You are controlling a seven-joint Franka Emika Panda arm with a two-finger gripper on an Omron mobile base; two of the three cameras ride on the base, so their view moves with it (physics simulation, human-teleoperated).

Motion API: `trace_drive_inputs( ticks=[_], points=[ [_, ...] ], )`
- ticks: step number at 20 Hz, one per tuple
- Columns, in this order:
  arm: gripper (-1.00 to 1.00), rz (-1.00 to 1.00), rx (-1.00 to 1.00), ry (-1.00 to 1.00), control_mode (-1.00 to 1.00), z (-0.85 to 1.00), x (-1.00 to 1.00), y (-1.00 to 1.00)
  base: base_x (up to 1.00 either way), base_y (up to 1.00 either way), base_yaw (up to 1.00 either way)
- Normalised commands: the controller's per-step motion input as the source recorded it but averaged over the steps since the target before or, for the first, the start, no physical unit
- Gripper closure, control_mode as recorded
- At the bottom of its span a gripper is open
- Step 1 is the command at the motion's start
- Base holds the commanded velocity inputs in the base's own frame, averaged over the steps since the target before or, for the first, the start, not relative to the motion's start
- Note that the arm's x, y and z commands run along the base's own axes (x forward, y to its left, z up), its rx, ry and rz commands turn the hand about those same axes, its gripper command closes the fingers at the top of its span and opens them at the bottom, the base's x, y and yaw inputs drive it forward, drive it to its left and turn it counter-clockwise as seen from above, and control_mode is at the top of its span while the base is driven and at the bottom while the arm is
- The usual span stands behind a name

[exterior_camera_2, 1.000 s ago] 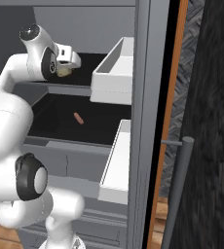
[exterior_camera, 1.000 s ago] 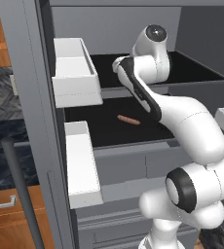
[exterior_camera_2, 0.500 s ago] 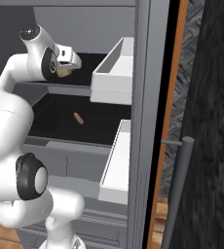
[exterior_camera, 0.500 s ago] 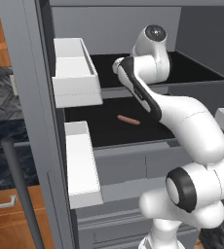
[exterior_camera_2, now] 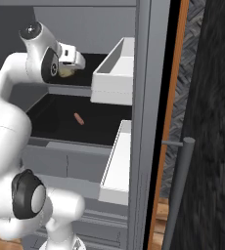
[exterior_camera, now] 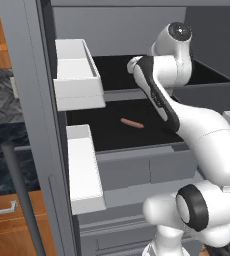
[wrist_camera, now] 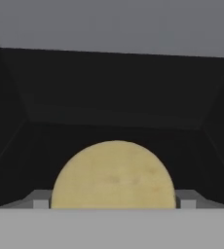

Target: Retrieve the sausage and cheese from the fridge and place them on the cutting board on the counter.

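End effector [exterior_camera_2: 68, 70] holding the cheese [wrist_camera: 114, 176] at the upper fridge shelf

Reaching deep onto the upper dark shelf [exterior_camera: 112, 77] of the fridge [exterior_camera_2: 151, 97], it is standing with one finger on each side of the pale yellow chunk, which is filling the gap between them, so the grip has taken hold; the sausage [exterior_camera: 132, 123] is lying alone on the lower shelf [exterior_camera: 107, 131], waiting its turn, with both white door bins [exterior_camera: 77, 75] swung aside for access
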Motion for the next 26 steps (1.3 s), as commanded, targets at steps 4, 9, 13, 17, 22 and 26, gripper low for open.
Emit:
trace_drive_inputs(
  ticks=[4, 9, 13, 17, 22, 26],
  points=[
    [1.0, 0.09, 0.01, -0.23, -1.0, 0.34, -1.0, -0.81, 0.0, 0.0, 0.0],
    [1.0, 0.1, -0.05, -0.14, -1.0, 0.22, -1.0, -0.63, 0.0, 0.0, 0.0],
    [1.0, 0.04, -0.07, -0.03, -1.0, 0.13, -1.0, -0.14, 0.0, 0.0, 0.0],
    [1.0, 0.0, -0.13, 0.0, -1.0, 0.15, -1.0, 0.0, 0.0, 0.0, 0.0],
    [1.0, 0.0, -0.09, 0.0, -1.0, 0.09, -0.96, 0.0, 0.0, 0.0, 0.0],
    [1.0, 0.0, -0.04, 0.0, -1.0, 0.0, -0.59, 0.04, 0.0, 0.0, 0.0]
  ],
)
